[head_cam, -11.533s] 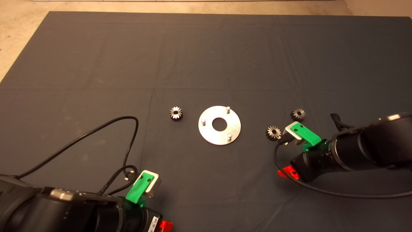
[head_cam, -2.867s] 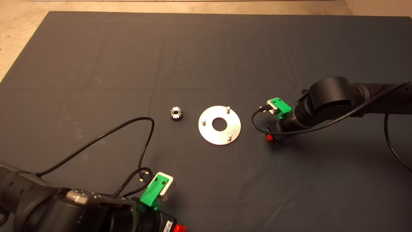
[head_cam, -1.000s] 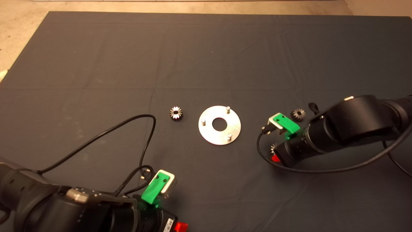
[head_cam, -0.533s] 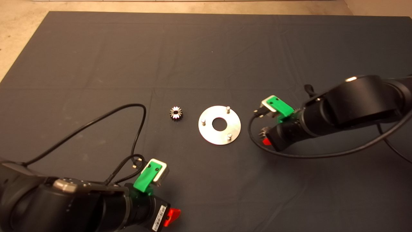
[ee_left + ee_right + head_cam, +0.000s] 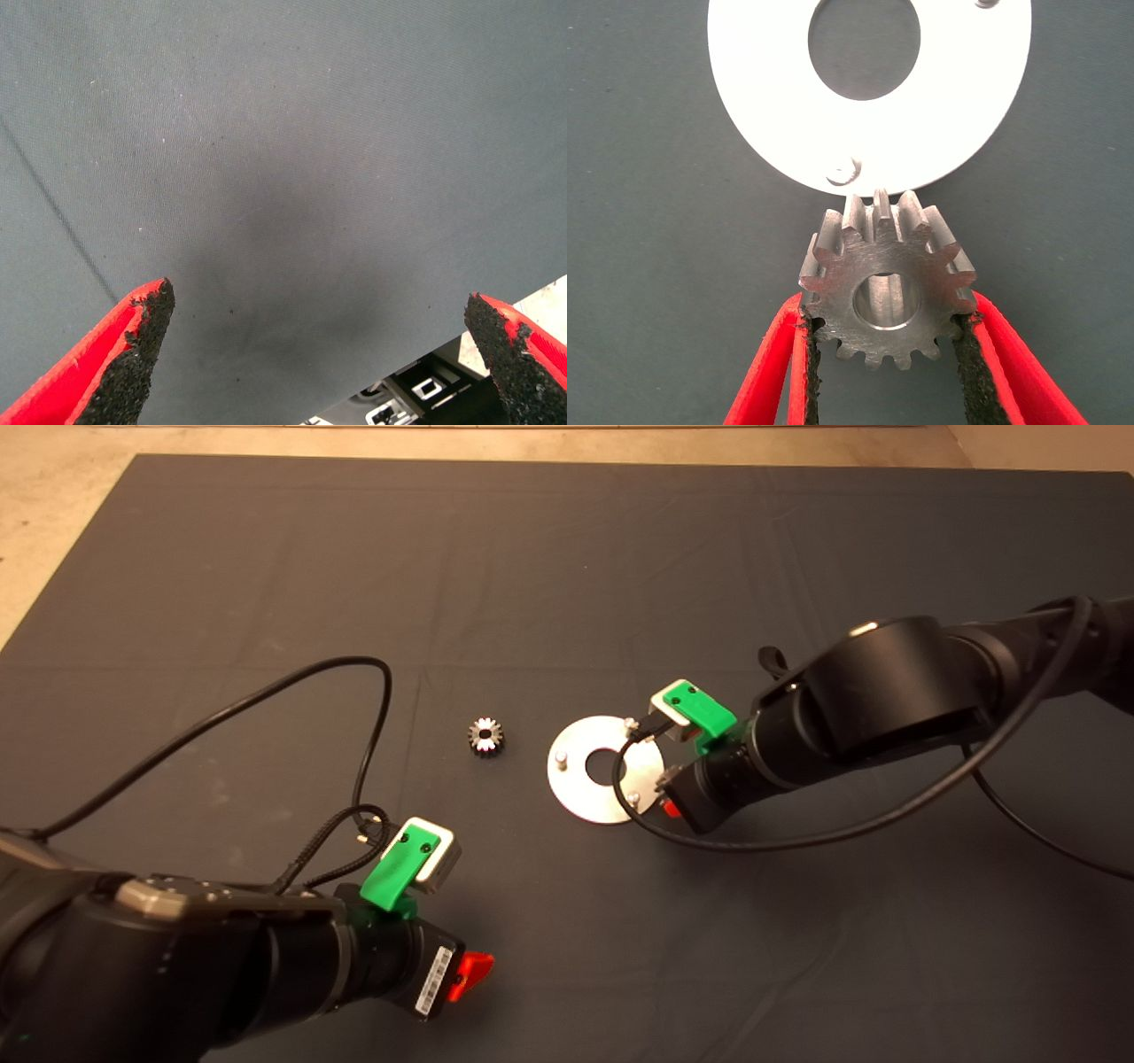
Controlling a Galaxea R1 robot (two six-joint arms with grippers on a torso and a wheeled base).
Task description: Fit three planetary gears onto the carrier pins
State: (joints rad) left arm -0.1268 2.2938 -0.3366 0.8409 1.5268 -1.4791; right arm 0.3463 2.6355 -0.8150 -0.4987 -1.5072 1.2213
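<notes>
I found my left claw (image 5: 469, 967) drifting slowly above the near left part of the dark mat (image 5: 567, 567) on the bench. In its wrist view the two red fingers (image 5: 124, 354) stood wide apart with nothing between them, only bare mat below.

Further right, one planetary gear (image 5: 485, 737) lay flat on the mat, alone, just left of the carrier disc (image 5: 580, 793) and not touching it.

The shiny disc sat near the middle of the mat. I could see a pin (image 5: 560, 760) upright on its left side and a second pin (image 5: 630, 724) at its far edge, close beside the green mount of my right arm. A third pin (image 5: 633, 798) showed at the near right edge, next to the arm's cable.

My right arm reached in from the right, and its claw (image 5: 671, 808) hung at the disc's right rim. The wrist view showed that claw clamped on a second gear (image 5: 884, 288), the black pads (image 5: 970, 354) pressing its teeth from either side, the bore open and facing the camera. The gear was held above the mat just outside the disc's rim (image 5: 744, 106), with the nearest pin (image 5: 843, 171) just beyond its teeth. It was not on any pin.

I could not see the third gear in any view.
</notes>
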